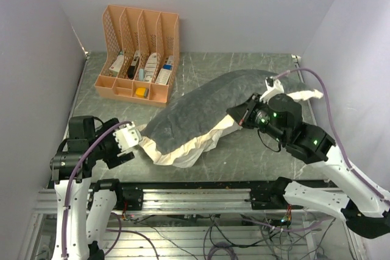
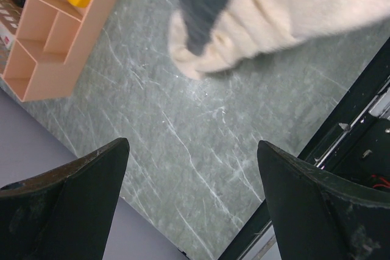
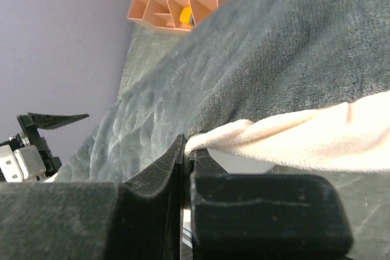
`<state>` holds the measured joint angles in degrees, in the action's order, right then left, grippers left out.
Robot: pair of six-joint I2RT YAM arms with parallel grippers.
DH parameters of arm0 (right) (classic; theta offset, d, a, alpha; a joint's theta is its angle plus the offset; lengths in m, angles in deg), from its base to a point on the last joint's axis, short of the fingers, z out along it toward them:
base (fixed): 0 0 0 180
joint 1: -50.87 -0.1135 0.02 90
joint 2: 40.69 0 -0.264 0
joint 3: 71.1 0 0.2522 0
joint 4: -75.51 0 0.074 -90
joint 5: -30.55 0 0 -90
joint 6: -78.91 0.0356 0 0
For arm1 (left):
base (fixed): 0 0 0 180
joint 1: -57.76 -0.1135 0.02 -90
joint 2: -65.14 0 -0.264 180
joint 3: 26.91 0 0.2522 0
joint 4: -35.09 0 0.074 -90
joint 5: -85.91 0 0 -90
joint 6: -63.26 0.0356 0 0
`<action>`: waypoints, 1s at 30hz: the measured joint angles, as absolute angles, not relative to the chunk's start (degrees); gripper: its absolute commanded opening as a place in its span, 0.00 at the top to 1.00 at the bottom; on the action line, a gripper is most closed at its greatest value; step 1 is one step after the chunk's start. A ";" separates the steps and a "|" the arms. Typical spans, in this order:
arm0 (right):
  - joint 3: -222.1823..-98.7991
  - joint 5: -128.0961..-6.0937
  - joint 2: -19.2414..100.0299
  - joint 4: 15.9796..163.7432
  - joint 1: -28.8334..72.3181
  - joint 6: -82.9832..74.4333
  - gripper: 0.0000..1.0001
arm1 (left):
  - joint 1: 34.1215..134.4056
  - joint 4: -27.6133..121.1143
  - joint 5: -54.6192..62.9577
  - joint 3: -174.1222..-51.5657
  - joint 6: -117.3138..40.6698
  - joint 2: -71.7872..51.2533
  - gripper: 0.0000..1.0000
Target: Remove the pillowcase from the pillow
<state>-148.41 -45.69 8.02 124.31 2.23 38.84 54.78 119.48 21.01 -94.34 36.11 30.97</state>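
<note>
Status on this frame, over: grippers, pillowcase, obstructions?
Left gripper open, hovering off near-left corner of pillowcase. Right gripper shut on its cream frill. Pillowcase bulging, pillow not seen. Peach organiser close behind, not blocking.

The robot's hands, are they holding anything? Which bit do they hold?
The right hand is pinching the pillowcase by its cream frilly edge. The left hand is open and holds nothing.

The dark grey plush cloth pillowcase [image 1: 201, 105], frilled in soft cream fabric, is seen against a matt, grey-veined tabletop [image 1: 244, 153]
</note>
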 measured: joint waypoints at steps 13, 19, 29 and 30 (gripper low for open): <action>-189.50 -30.64 40.94 133.36 -6.23 29.99 1.00 | 54.82 117.19 22.26 -102.69 21.88 25.50 0.02; -212.12 -35.01 65.81 134.11 -0.40 25.95 1.00 | 54.87 107.86 8.27 -103.42 12.90 24.58 0.02; -220.36 -52.67 94.05 123.81 9.66 24.70 0.23 | 54.87 93.58 -11.32 -107.94 5.05 24.80 0.01; -218.02 -54.44 93.66 121.78 10.05 24.57 0.19 | 54.87 94.83 -8.63 -108.70 5.35 25.15 0.01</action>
<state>-218.02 -54.44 93.66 121.78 10.05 24.57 54.87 94.83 -8.63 -108.70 5.35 25.15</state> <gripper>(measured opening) 0.665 0.992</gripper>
